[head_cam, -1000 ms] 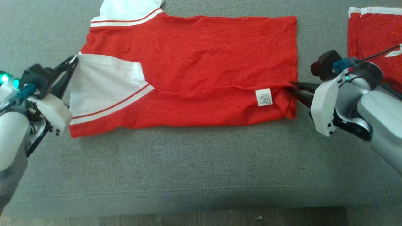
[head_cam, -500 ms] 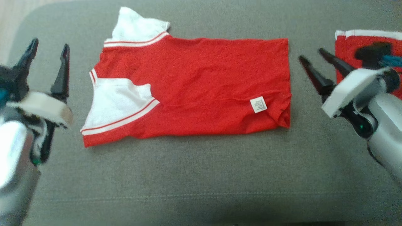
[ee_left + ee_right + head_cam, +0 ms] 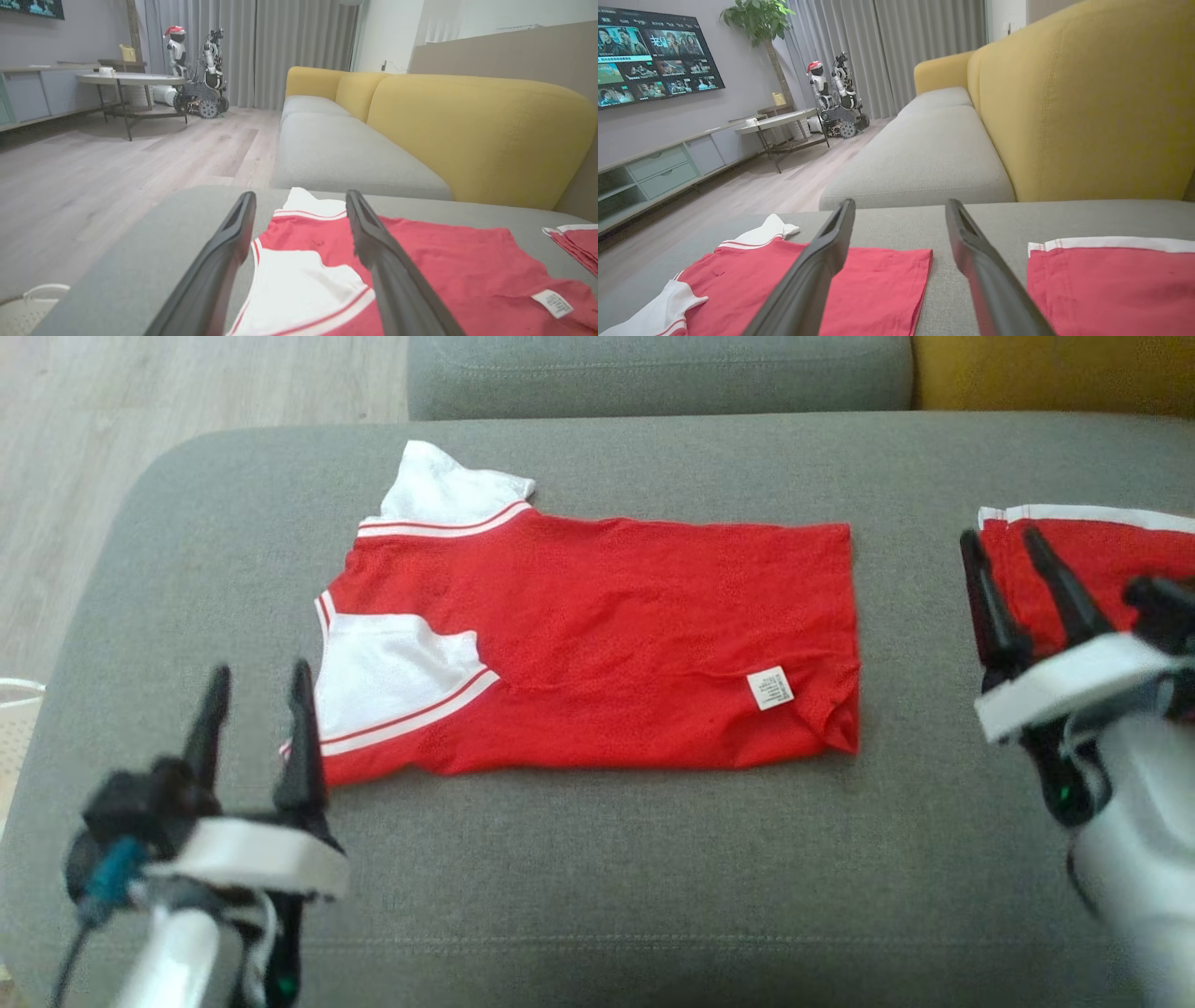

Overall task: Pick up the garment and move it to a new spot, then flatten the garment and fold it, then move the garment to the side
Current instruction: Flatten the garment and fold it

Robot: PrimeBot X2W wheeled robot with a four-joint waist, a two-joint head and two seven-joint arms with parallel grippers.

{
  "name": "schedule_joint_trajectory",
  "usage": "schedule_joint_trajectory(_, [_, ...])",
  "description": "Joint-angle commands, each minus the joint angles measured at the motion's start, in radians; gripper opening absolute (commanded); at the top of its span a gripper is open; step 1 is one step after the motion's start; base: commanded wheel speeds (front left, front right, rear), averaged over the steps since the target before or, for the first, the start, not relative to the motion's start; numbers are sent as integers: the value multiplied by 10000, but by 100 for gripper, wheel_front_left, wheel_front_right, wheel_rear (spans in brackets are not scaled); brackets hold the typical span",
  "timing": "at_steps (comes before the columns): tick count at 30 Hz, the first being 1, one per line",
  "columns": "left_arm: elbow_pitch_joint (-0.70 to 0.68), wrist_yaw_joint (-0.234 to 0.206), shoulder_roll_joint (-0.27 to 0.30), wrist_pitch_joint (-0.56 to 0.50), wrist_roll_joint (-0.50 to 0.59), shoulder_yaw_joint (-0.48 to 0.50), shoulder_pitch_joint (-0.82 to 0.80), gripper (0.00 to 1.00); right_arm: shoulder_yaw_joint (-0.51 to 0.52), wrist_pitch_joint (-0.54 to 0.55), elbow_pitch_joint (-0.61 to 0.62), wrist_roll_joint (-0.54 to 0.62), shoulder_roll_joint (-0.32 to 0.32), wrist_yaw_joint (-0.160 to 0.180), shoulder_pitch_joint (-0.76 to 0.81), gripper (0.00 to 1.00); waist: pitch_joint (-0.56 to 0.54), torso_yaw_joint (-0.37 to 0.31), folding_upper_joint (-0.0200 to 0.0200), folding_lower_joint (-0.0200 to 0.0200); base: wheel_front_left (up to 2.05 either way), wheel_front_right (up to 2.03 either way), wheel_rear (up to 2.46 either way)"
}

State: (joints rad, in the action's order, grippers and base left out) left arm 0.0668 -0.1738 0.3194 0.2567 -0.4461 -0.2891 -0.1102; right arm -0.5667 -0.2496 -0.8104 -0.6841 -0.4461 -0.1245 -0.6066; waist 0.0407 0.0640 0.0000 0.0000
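1. Task item. I see the red garment (image 3: 597,644) lying flat in the centre of the head view, on the grey cushion (image 3: 597,859). It is folded into a long rectangle.
   - One white sleeve (image 3: 448,490) sticks out at its upper left corner.
   - A second white sleeve (image 3: 392,677) lies folded over the red body at its left end.
   - A white label (image 3: 770,688) faces up near the lower right corner, where the cloth is slightly bunched.

2. Left gripper (image 3: 260,670). It sits at the lower left of the head view with its jaws spread wide and nothing between them. One finger (image 3: 301,728) overlaps the lower left corner of the garment in that view; I cannot tell whether it touches the cloth. In the left wrist view the two fingers frame the folded sleeve.

3. Right gripper (image 3: 1001,536). It sits at the right edge of the head view, apart from the garment, also spread wide and empty. Its fingers show in front of a second red item (image 3: 1111,560) with a white band, at the upper right.

4. Surroundings. The right wrist view shows a yellow sofa back (image 3: 1087,93) beyond the cushion.
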Motion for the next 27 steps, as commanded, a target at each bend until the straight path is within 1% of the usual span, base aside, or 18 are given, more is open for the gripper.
schedule_joint_trajectory(1, [-400,-73,11,50,148,485,-259,100,457,-118,552,680,220,-62,537,100,-31,-4,0,0,0,0,0])
schedule_joint_trajectory(4, [-438,-73,-475,50,448,664,253,100,1859,-119,1415,2104,932,-62,1705,100,-78,-35,0,0,0,0,0])
schedule_joint_trajectory(7, [-431,-43,-1062,51,648,1088,638,100,2963,-120,2254,3339,1714,-62,2790,100,-114,-59,0,0,0,0,0])
schedule_joint_trajectory(9, [-299,95,-1320,51,846,1311,823,100,3569,-120,2728,3893,2227,-62,3363,100,-119,-74,0,0,0,0,0])
schedule_joint_trajectory(12, [-111,394,-1571,51,1178,1637,922,100,4174,-9,3433,4635,2846,-62,3957,100,-54,-113,0,0,0,0,0])
schedule_joint_trajectory(16, [99,823,-1801,51,1547,1971,889,100,4595,335,4281,5338,3363,-62,4439,100,62,-150,0,0,0,0,0])
schedule_joint_trajectory(22, [476,1325,-2039,51,1859,2454,787,100,4757,774,5158,5756,3716,-62,4811,100,254,-168,0,0,0,0,0])
schedule_joint_trajectory(24, [815,1546,-2019,51,1878,2508,714,100,4736,892,5369,5825,3777,-62,4830,100,367,-191,0,0,0,0,0])
schedule_joint_trajectory(27, [1508,1932,-1781,20,1943,2397,473,100,4629,1048,5651,5914,3849,-62,4716,100,616,-250,0,0,0,0,0])
